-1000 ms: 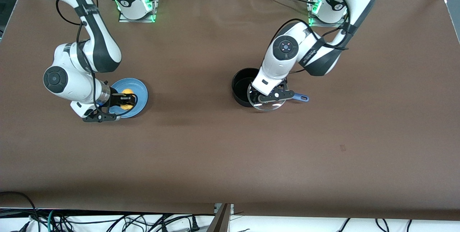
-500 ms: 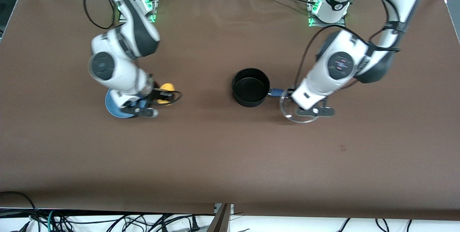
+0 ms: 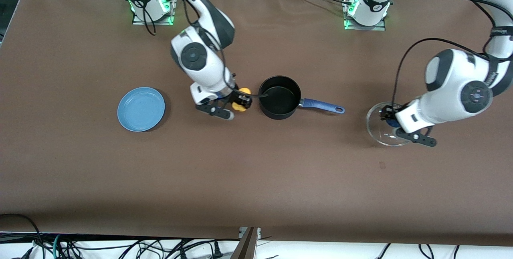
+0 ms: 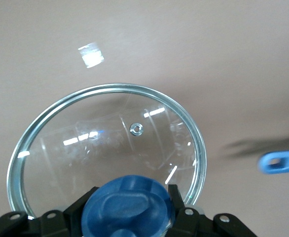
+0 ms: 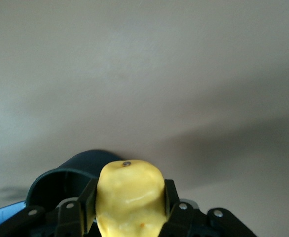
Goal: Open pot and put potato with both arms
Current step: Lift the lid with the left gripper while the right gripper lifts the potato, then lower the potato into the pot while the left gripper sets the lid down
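Now squeezing the potato [image 3: 241, 106] in the right hand [image 3: 239, 104], beside the open pot [image 3: 279, 97], ready for dropping in. Pinching the lid [image 3: 384, 128] knob in the left hand [image 3: 387, 119], keeping it out of the way.

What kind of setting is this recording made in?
Likely a robotics lab bench, not a kitchen: two arms bolted to a brown-covered table, loose cables along its edge, and only a pot, glass lid, potato and blue plate as props.
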Robot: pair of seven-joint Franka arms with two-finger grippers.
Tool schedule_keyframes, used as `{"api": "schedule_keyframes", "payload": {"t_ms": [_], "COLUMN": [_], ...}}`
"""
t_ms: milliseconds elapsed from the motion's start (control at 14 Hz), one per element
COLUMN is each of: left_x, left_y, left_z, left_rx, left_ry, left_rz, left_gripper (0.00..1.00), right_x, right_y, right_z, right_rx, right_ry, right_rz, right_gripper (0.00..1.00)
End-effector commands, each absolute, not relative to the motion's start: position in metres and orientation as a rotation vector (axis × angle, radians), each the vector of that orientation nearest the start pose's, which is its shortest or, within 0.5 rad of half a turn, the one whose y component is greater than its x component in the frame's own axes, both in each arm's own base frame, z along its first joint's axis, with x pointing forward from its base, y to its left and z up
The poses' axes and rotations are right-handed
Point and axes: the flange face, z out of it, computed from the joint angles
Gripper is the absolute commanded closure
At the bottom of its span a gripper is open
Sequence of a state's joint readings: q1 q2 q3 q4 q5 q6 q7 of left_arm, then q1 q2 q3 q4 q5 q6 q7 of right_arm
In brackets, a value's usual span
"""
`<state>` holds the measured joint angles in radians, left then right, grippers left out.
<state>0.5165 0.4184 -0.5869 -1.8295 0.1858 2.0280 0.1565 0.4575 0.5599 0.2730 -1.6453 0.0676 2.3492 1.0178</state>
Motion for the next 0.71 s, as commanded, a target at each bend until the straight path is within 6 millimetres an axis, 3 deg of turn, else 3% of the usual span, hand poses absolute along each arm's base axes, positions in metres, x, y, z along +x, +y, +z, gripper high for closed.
{"api": "schedule_keyframes", "payload": {"t_ms": [0, 214, 357, 643], "left_x": [0.607, 0.607, 0.607, 0.602], "left_y": [0.012, 0.040, 0.041, 0.044], "left_z": [0.295, 0.243, 0.231, 0.211], "left_rx": [-3.201, -3.263, -3.284, -3.323], "left_ry": [0.571, 0.578, 0.555, 0.493], "left_rz": [0.154, 0.122, 0.140, 0.208], "left_gripper": [1.00, 1.00, 1.00, 1.00], "right_x": [0.520, 0.505, 0.497, 0.486], "right_y": [0.492, 0.533, 0.547, 0.556], "right_z": [0.300, 0.290, 0.284, 0.268], "right_rx": [-2.772, -2.728, -2.730, -2.746], "right_ry": [0.602, 0.650, 0.633, 0.615], "right_rz": [0.031, 0.048, 0.056, 0.075], "right_gripper": [0.52, 0.52, 0.52, 0.52]}}
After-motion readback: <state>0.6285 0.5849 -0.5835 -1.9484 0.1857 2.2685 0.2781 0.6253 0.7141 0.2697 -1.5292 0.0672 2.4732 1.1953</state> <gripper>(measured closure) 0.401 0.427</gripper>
